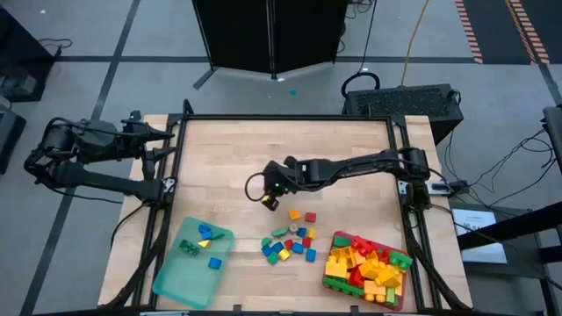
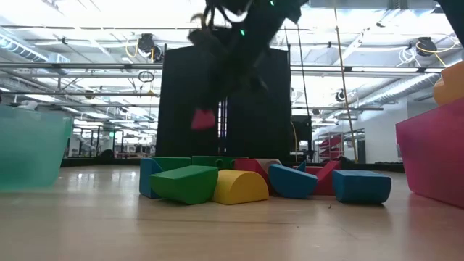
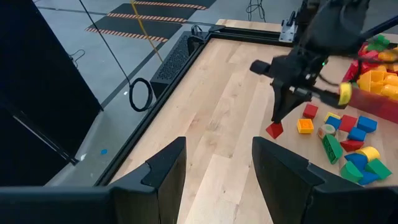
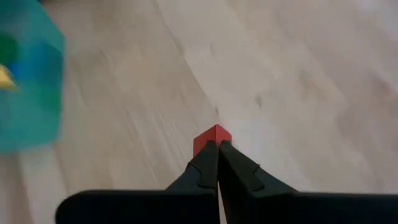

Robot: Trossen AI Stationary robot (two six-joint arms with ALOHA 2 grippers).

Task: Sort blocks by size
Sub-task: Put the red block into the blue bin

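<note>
- Right gripper (image 4: 217,144) is clenched on a small red block (image 4: 212,136), holding it in the air over the bare wood table (image 1: 334,140), just beside the loose blocks (image 1: 291,242).
- Left gripper (image 3: 217,163) waits off the table's left edge, fingers apart, holding nothing.
- Teal tray (image 1: 171,276) holds a few small blocks; red tray (image 1: 334,283) holds larger ones.
</note>
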